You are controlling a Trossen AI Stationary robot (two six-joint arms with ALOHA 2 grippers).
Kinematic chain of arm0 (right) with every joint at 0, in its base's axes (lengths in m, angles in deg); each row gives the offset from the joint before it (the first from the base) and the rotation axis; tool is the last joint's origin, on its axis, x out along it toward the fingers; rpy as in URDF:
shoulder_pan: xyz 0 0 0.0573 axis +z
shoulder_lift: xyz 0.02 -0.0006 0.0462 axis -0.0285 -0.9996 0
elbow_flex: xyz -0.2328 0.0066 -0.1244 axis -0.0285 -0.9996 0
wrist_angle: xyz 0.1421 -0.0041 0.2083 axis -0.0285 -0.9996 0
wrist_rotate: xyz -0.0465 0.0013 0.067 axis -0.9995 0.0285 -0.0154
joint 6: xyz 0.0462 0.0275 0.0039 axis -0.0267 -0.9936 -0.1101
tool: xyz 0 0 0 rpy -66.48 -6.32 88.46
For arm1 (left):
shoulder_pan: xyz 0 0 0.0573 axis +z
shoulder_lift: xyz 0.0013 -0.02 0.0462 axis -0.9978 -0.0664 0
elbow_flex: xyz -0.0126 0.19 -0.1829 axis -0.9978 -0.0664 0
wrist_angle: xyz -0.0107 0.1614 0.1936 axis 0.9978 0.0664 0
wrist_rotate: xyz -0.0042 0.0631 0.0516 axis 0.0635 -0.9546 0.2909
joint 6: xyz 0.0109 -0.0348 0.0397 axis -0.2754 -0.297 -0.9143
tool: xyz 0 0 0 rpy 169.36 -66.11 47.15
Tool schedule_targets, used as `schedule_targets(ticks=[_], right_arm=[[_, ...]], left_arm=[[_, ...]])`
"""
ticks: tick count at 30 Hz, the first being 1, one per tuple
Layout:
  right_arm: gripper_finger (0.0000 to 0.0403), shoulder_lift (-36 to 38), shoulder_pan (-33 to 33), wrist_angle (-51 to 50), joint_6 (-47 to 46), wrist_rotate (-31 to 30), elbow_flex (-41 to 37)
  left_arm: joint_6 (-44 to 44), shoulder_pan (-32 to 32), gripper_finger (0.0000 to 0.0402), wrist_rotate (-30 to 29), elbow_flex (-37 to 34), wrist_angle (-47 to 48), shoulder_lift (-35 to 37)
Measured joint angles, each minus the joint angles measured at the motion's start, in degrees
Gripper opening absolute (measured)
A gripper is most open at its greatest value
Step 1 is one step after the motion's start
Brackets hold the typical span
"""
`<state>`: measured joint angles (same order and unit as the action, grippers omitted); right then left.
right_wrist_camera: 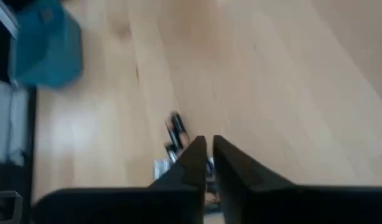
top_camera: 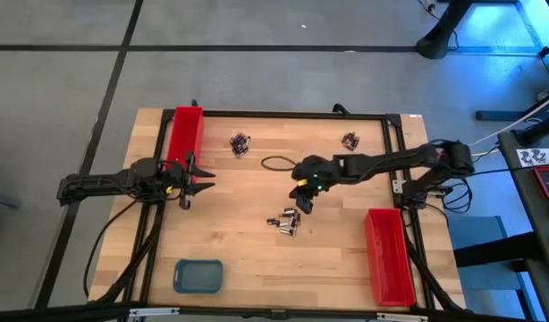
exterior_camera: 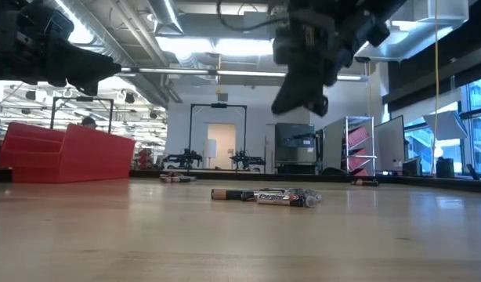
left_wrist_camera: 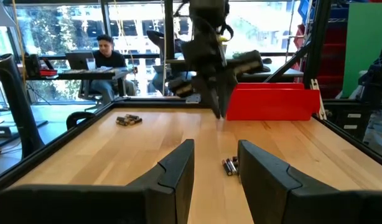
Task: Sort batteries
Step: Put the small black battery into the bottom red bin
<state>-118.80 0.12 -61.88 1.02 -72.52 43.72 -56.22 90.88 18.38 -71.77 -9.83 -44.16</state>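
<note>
The right gripper (top_camera: 303, 204), fingers nearly together and holding nothing, hangs just above the middle batteries (top_camera: 286, 224), far nearer than the half-open, empty left gripper (top_camera: 192, 183).

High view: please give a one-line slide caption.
Right pincer hovers above central batteries; left pincer waits beside a red tray.

Left arm (top_camera: 114, 182): dark, slender, jointed segments; black cables trailing from its base. Left gripper (left_wrist_camera: 216, 168): two broad, matte black fingers (left_wrist_camera: 175, 168) with angular, wedge-shaped tips. Right arm (top_camera: 400, 161): same dark build, with a small green light near the wrist and a yellow spot beside it. Right gripper (right_wrist_camera: 207, 155): two black tapered fingers (right_wrist_camera: 231, 162), flat-sided.
</note>
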Motion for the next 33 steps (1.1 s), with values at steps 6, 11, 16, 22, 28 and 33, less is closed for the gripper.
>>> schedule_targets(ticks=[6,11,16,22,28,33], right_arm=[[0.0123,-4.9,0.0,-0.4,9.3,0.4,0.0],[0.0141,-9.3,0.0,-0.5,15.7,0.0,0.0],[0.0143,-12.6,0.1,-0.3,16.5,-0.1,0.0],[0.0143,-13.5,0.1,0.0,21.3,-0.2,0.0],[0.0143,-13.5,0.1,0.9,23.9,-1.0,0.0],[0.0143,-13.5,0.1,3.7,24.1,0.4,0.0]], left_arm=[[0.0,0.0,0.0114,0.0,0.0,0.0,0.0],[0.0,0.0,0.0114,0.0,0.0,0.0,0.0],[0.0,0.0,0.0114,0.0,0.0,0.0,0.0],[0.0,0.0,0.0114,0.0,0.0,0.0,0.0],[0.0,0.0,0.0114,0.0,0.0,0.0,0.0],[0.0,0.0,0.0114,0.0,0.0,0.0,0.0]])
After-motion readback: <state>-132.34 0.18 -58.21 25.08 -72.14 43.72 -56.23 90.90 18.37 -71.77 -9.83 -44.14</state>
